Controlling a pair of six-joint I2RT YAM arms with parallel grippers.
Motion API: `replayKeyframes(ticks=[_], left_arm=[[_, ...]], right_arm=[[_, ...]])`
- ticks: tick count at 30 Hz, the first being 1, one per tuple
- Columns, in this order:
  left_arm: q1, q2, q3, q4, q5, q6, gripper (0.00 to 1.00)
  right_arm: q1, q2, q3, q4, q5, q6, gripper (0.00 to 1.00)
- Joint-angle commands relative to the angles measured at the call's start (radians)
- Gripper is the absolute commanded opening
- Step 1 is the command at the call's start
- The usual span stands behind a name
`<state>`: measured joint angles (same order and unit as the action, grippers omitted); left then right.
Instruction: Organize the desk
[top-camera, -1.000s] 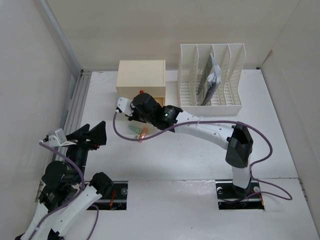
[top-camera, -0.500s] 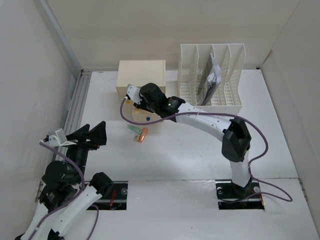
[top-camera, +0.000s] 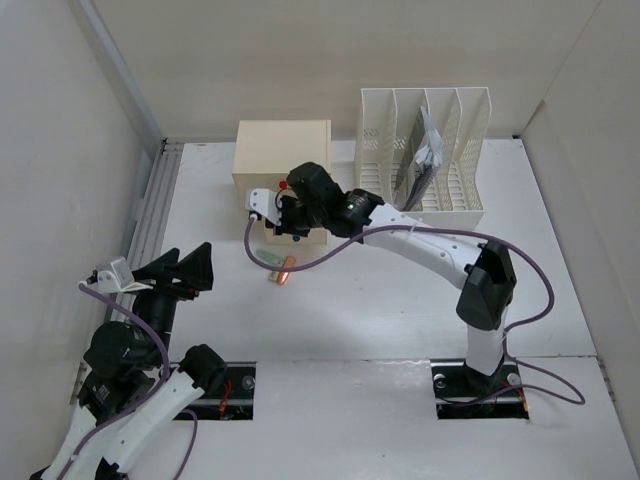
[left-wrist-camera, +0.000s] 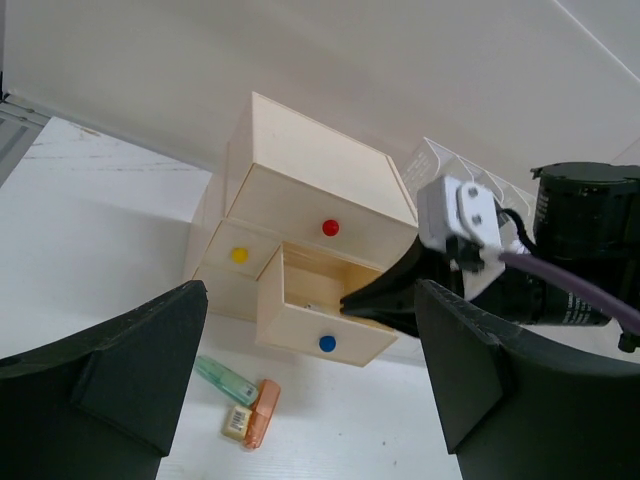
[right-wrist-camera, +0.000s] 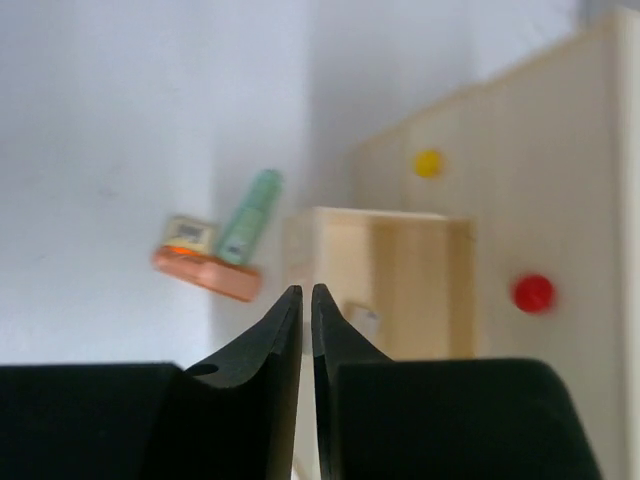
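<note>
My right arm (top-camera: 420, 245) reaches left to cream wooden drawer box (top-camera: 283, 150); right hand (right-wrist-camera: 307, 290) over its pulled-out blue-knob drawer (left-wrist-camera: 300, 335), fingers (right-wrist-camera: 270, 340) pinched together, empty. Left hand (left-wrist-camera: 310, 285) gaping, empty, short of box.

Robotics lab cell: two cabled arms (top-camera: 420, 245) bolted to a white desk (top-camera: 350, 320) inside pale walls (top-camera: 60, 150), a drawer box (top-camera: 283, 150) at the right gripper (right-wrist-camera: 306, 292), a file rack (top-camera: 375, 150) beside it.

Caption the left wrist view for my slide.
Right end effector tip at the open blue-knobbed drawer on the desk.
</note>
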<state>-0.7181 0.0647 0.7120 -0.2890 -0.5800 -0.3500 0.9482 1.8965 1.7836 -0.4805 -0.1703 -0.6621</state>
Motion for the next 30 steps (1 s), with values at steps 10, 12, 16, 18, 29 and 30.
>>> replayKeyframes(ticks=[10,12,16,18,29,30], left_arm=[[0.002,-0.003,-0.002,0.024,-0.007,0.0,0.82],[0.002,-0.003,-0.002,0.024,-0.007,0.0,0.82],[0.002,-0.003,-0.002,0.024,-0.007,0.0,0.82],[0.002,-0.012,-0.002,0.024,-0.007,0.0,0.82],[0.002,-0.013,-0.002,0.024,-0.007,0.0,0.82],[0.002,-0.013,-0.002,0.024,-0.007,0.0,0.82]], right_arm=[[0.072,0.199,0.062,-0.161,-0.204,-0.168,0.16],[0.072,0.199,0.039,-0.088,-0.164,-0.124,0.16],[0.072,0.237,0.039,-0.044,-0.089,-0.093,0.13],[0.081,0.251,0.039,-0.03,-0.048,-0.093,0.1],[0.09,0.345,0.057,0.029,0.02,-0.064,0.05],[0.09,0.345,0.048,0.043,0.02,-0.064,0.05]])
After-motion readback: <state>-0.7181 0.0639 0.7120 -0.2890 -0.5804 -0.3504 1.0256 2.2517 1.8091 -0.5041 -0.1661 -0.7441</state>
